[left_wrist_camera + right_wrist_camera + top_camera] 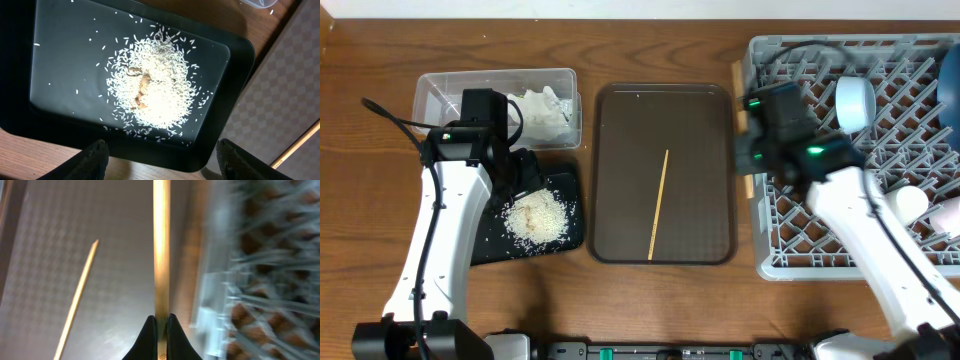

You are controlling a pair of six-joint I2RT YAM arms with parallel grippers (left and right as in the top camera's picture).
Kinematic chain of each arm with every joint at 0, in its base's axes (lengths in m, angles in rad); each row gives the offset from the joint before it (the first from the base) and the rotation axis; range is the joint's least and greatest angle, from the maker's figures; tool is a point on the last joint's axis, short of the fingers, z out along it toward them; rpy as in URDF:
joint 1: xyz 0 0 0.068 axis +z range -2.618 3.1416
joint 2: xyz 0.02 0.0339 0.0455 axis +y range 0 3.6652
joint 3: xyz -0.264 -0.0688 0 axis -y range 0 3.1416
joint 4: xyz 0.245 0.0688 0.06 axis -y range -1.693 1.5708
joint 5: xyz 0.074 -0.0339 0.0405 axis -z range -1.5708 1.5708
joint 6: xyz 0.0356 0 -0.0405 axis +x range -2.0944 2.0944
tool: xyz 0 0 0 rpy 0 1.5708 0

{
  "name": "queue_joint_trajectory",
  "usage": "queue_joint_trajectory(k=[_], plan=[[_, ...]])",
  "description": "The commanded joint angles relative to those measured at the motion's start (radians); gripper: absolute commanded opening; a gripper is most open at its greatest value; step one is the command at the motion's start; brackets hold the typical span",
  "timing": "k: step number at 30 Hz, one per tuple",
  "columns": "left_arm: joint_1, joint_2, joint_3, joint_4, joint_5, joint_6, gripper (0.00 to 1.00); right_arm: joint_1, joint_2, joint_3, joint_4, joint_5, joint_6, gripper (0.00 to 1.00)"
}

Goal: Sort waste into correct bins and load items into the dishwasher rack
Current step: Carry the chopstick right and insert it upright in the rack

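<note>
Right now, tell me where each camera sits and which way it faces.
Overhead: above the table, facing down on black tray, brown tray, rack; both arms show.
Left wrist: above the black tray, facing down on the rice; open left jaws at bottom.
Right wrist: beside the rack, looking along the held chopstick; right jaws shut on it.
Shared: overhead and right wrist show the loose chopstick.

The overhead camera looks straight down from high above, taking in the clear tub point(450, 95), black tray point(488, 245), brown serving tray point(620, 180) and most of the dishwasher rack point(772, 262); the left wrist camera looks down from close above the black tray point(60, 50), the left gripper point(167, 160) framing the view's lower edge. The right wrist camera looks along the held chopstick point(161, 245) from very near, past the right gripper point(161, 327); the loose chopstick point(659, 204) shows in all three views.
</note>
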State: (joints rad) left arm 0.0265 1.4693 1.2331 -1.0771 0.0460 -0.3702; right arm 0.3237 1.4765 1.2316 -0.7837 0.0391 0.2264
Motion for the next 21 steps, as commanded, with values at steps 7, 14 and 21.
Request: queue_joint_trajectory(k=[7,14,21], plan=[[0.005,-0.012,-0.006,-0.003,-0.005,-0.010,0.72,-0.196,0.058,-0.002,-0.127,-0.001,-0.036,0.01],[0.005,-0.012,-0.006,0.000,-0.005,-0.010,0.72,-0.191,0.172,-0.003,-0.141,-0.038,-0.067,0.03],[0.005,-0.012,-0.006,0.000,-0.005,-0.010,0.72,-0.190,0.231,-0.003,-0.143,-0.119,-0.068,0.09]])
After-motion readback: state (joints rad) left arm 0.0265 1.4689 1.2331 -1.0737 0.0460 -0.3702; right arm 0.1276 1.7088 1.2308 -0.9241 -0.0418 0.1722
